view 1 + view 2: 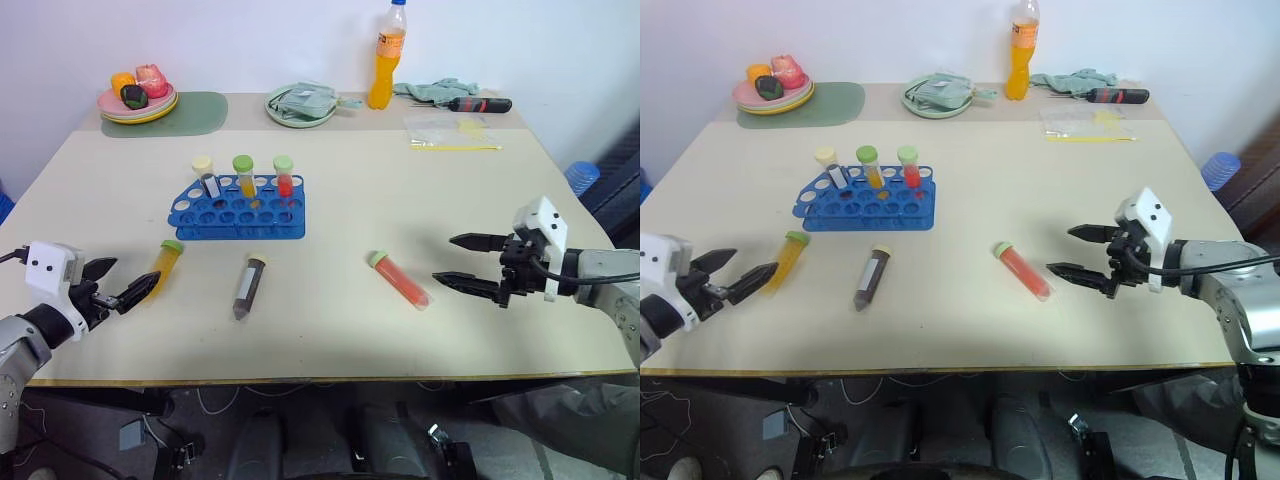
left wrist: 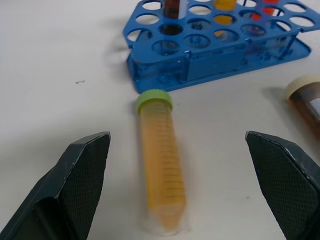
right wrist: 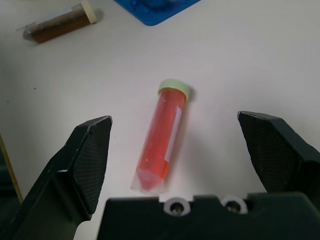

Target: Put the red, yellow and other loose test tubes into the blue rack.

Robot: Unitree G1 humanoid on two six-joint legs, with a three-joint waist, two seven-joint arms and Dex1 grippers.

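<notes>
Nearest the robot, both tools hover low over the front of the bench (image 1: pixel 560 200), each with its fingers spread wide apart and gripping nothing. The left tool (image 1: pixel 128 284) points forward at the yellow tube (image 1: pixel 166 265), its tip just short of the tube's pointed end; the wrist view has that tube lined up between the two fingers. Over on the right, the right tool (image 1: pixel 470 262) angles in toward the left, level with the red tube (image 1: pixel 398 278), which lies just beside its lower finger, green cap away.

Between them lies the brown tube (image 1: pixel 247 286), untouched, cap toward the rack.

These look like light, stiff plastic tubes, smooth and round, so they will likely roll or squirt out if pinched near the cone. I'd take each across the straight barrel, just below the cap, and keep the squeeze gentle.

Further back stands the blue rack (image 1: pixel 238 210), three capped tubes already upright in its far row, plenty of holes free. So three are left lying loose, and neither arm has taken one up.
</notes>
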